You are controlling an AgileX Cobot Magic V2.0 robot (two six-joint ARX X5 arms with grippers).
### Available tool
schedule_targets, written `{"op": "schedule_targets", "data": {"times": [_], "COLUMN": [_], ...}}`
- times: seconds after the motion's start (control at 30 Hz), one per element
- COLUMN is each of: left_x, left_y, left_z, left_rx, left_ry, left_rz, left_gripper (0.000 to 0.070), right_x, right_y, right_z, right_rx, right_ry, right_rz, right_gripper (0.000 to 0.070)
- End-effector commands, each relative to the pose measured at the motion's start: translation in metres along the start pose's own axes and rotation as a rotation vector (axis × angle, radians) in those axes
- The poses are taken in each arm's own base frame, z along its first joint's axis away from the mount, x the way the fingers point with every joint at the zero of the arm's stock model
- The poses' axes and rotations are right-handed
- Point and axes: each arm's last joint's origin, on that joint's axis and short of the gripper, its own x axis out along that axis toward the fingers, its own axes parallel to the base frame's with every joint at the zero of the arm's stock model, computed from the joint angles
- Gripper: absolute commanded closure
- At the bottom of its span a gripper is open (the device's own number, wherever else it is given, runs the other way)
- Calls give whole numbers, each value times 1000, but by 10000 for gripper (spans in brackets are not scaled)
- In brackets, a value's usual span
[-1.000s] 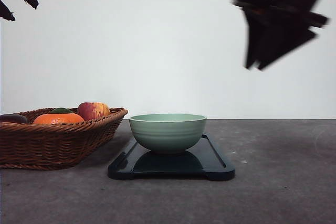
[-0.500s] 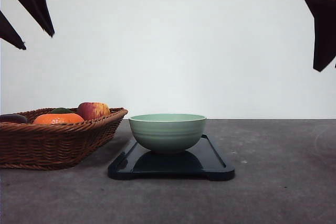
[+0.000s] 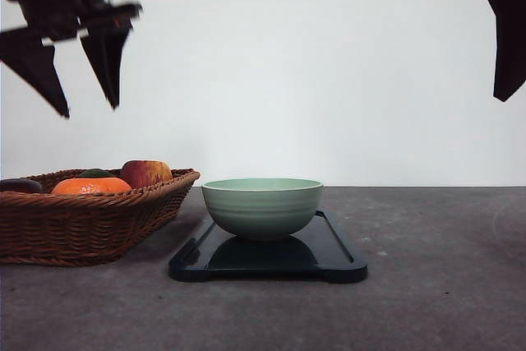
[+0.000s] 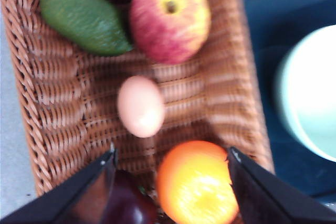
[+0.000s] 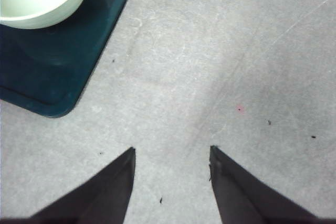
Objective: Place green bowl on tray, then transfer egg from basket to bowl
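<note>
Since half a second ago, left gripper (image 3: pixel 86 108) swung in and lower at upper left of the front frame, above basket (image 3: pixel 90 223), jaws spread wide and empty. Nearest at centre, tray (image 3: pixel 341 265) on table (image 3: pixel 436 302), bowl (image 3: pixel 262 207) resting on it. In the left wrist frame, egg (image 4: pixel 140 106) mid-basket among apple (image 4: pixel 169 19), avocado (image 4: pixel 84 18), orange (image 4: pixel 197 184). Right gripper (image 3: pixel 508 98) at upper right edge, jaws apart, empty.
</note>
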Motion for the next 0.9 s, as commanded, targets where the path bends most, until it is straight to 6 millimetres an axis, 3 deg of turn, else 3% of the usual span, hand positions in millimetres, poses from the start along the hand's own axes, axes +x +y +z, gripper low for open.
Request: {"op": "schedule_targets", "data": {"times": [0.0,0.43,0.87], "left_x": [11,70,97], "left_y": [-1,5,7], "left_z": [6,16,18], "left_rx": [12,5,-14], "left_ry": [20,77,102], "left_rz": [6,70,97], "left_gripper": [264,268,268], "right_x": [-1,-1,-1], "right_y": [1,1,1], "right_z": [2,2,2], "right_rx": [10,11,12], "right_ry": [-7,-7,-8], "right_rz": [1,2,2], "right_gripper": [419,419,419]}}
